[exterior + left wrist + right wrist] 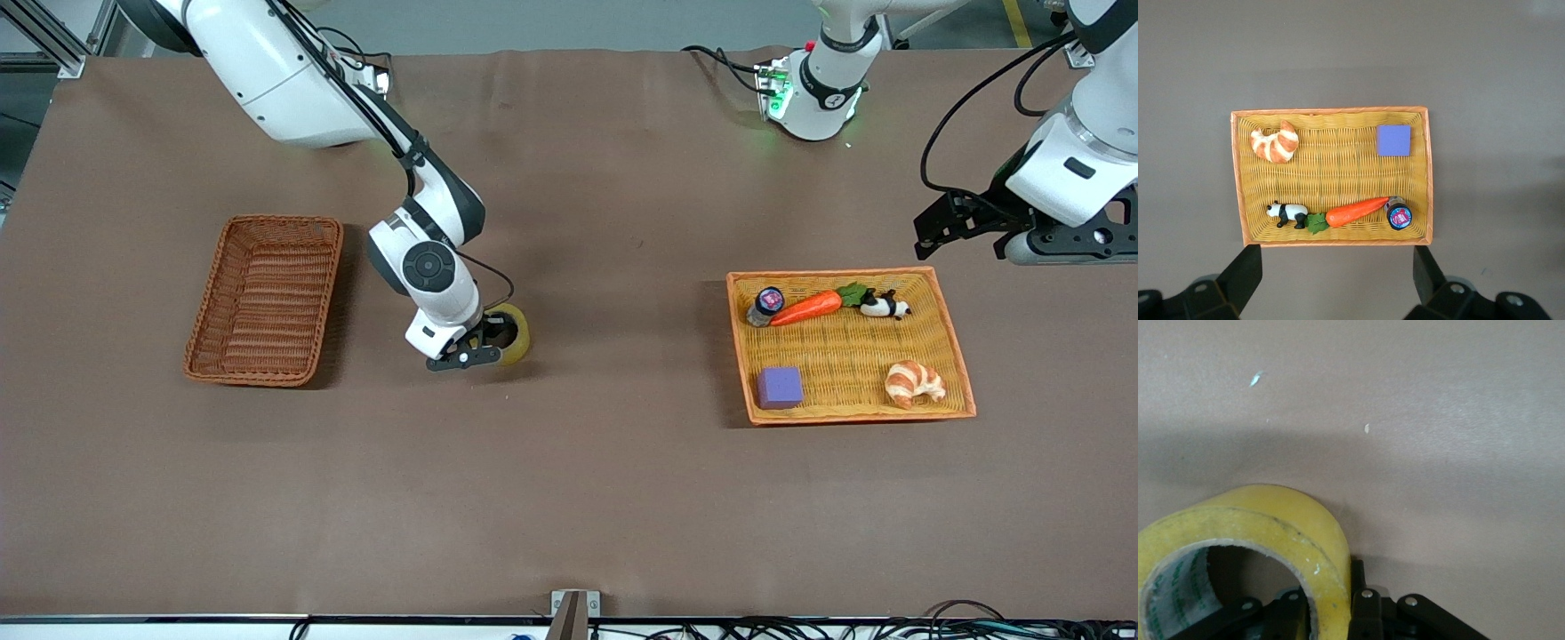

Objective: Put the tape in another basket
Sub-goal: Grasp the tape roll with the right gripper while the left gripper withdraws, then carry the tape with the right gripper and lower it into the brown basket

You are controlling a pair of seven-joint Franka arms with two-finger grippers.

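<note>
The right gripper point(484, 347) is closed on the tape point(513, 333), 1 finger inside the roll's hole and the other point(1365, 613) against its outer wall, as seen in the right wrist view, where the tape point(1271, 533) fills the lower part of the picture. The tape is held at a bare part of the table, between the basket point(267, 298) and the tray point(956, 356), closer to the basket. Whether the roll touches the brown table point(569, 489) cannot be told.

The basket, dark reddish-brown and empty, is placed toward the right arm's end of the table, just beside the right arm's wrist in the front view.

The left gripper point(965, 222) is held in the air with its fingers point(1245, 273) spread wide, nothing between them; the left arm is waiting. It is found above the table near the corner of the tray that is farthest from the basket and from the front camera.

In the tray, 5 things are laid: a croissant point(914, 383), a purple block point(780, 388), a carrot point(813, 306), a panda figure point(883, 306) and a small jar point(765, 305). The jar, carrot and panda are lined up along the tray's edge farther from the front camera, the jar closest to the basket.
</note>
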